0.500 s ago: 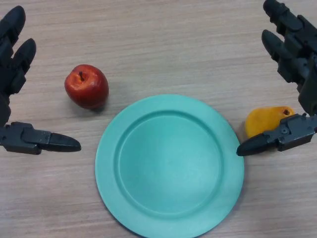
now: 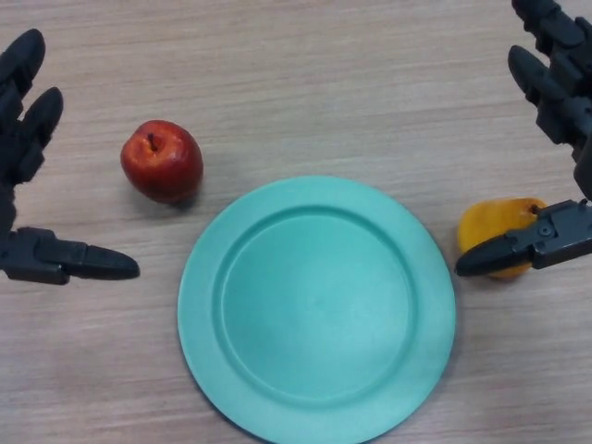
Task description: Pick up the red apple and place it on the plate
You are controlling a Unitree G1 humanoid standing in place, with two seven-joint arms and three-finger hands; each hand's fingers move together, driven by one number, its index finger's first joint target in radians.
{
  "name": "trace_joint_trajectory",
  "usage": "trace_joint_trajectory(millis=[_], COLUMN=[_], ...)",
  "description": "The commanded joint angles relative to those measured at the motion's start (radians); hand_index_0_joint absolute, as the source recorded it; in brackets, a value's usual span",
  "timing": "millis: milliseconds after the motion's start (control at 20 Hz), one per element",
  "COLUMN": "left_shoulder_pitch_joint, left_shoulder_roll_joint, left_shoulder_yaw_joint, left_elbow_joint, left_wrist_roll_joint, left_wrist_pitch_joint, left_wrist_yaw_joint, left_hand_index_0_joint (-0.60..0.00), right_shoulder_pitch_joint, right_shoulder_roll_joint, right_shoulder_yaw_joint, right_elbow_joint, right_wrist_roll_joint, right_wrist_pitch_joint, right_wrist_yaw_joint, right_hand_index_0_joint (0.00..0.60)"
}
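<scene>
Both hands have shifted slightly outward: left hand (image 2: 28, 185) and right hand (image 2: 564, 166) are spread open, empty. Red apple (image 2: 162, 161) rests on the counter (image 2: 333, 83) just beyond the green plate (image 2: 316, 310)'s left rim; a yellow fruit (image 2: 499, 231) lies beside its right rim, under the right thumb.

Light wood-grain table (image 2: 324, 83) filling the view, soft even overhead light

We had one view only, from the head camera, looking steeply down and close on the table (image 2: 305, 74), the plate (image 2: 208, 305) low at centre, both hands cut by the side edges.
</scene>
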Motion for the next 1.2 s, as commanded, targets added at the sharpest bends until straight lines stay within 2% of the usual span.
trace_joint_trajectory(millis=[50, 200, 350, 500, 600, 750, 800, 950, 1050, 1100, 1150, 1200], left_shoulder_pitch_joint=[-0.086, -0.187, -0.260, -0.373, -0.416, -0.453, -0.489, -0.560, -0.610, -0.629, -0.631, -0.634], left_shoulder_roll_joint=[0.069, 0.080, 0.073, 0.040, 0.026, 0.017, 0.010, -0.015, -0.028, -0.033, -0.031, -0.027], left_shoulder_yaw_joint=[0.047, -0.023, -0.097, -0.144, -0.174, -0.190, -0.196, -0.198, -0.210, -0.221, -0.230, -0.257], left_elbow_joint=[0.021, 0.203, 0.374, 0.600, 0.708, 0.823, 0.919, 1.074, 1.184, 1.232, 1.241, 1.268], left_wrist_roll_joint=[0.004, 0.024, 0.121, 0.188, 0.202, 0.222, 0.235, 0.234, 0.260, 0.282, 0.302, 0.373], left_wrist_pitch_joint=[-0.174, -0.301, -0.419, -0.524, -0.559, -0.589, -0.656, -0.791, -0.871, -0.896, -0.907, -0.933], left_wrist_yaw_joint=[0.012, 0.083, 0.094, 0.163, 0.149, 0.131, 0.130, 0.159, 0.219, 0.245, 0.256, 0.285], left_hand_index_0_joint=[0.000, 0.000, 0.000, 0.000, 0.000, 0.000, 0.000, 0.000, 0.000, -0.050, -0.150, -0.300], right_shoulder_pitch_joint=[-0.024, -0.017, -0.007, 0.016, 0.023, 0.031, 0.032, 0.036, 0.032, 0.034, 0.034, 0.035], right_shoulder_roll_joint=[-0.016, -0.020, -0.022, -0.035, -0.045, -0.056, -0.062, -0.074, -0.087, -0.090, -0.090, -0.091], right_shoulder_yaw_joint=[-0.055, -0.070, -0.094, -0.128, -0.157, -0.184, -0.195, -0.214, -0.231, -0.243, -0.243, -0.245], right_elbow_joint=[-0.055, -0.076, -0.074, -0.075, -0.083, -0.078, -0.071, -0.066, -0.068, -0.070, -0.070, -0.070], right_wrist_roll_joint=[0.016, 0.029, 0.039, 0.058, 0.084, 0.105, 0.111, 0.130, 0.137, 0.143, 0.143, 0.144], right_wrist_pitch_joint=[-0.137, -0.118, -0.100, -0.096, -0.083, -0.091, -0.101, -0.102, -0.109, -0.125, -0.126, -0.131], right_wrist_yaw_joint=[-0.031, -0.029, -0.037, -0.035, -0.033, -0.037, -0.038, -0.035, -0.034, -0.032, -0.032, -0.034], right_hand_index_0_joint=[0.000, 0.000, 0.000, 0.000, 0.000, 0.000, 0.000, 0.000, 0.000, 0.000, 0.000, 0.000])
